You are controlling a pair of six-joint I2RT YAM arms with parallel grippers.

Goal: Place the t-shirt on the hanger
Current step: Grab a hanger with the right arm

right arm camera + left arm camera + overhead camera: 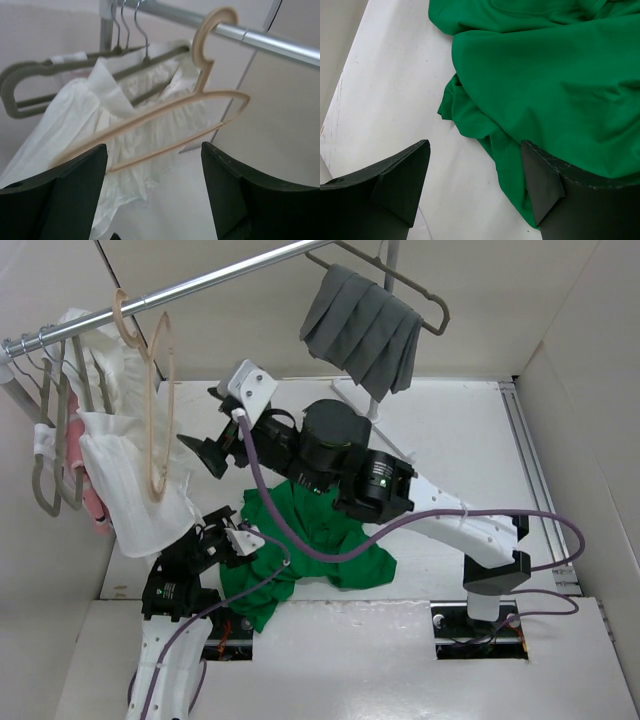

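Room lies open between hanger (201, 70) and right fingers (75, 190), spread wide; left fingers (400, 185), spread, straddle the t-shirt (545, 90) edge.

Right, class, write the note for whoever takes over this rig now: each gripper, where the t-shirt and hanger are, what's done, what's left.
Left gripper: open, low over the edge of the t-shirt, gripping nothing.
Right gripper: open, raised, facing the hanger, not touching it.
T-shirt: crumpled on the table. Hanger: bare, hooked on the rail.
Done: nothing yet.
Left: probably take hanger down, thread shirt onto it.
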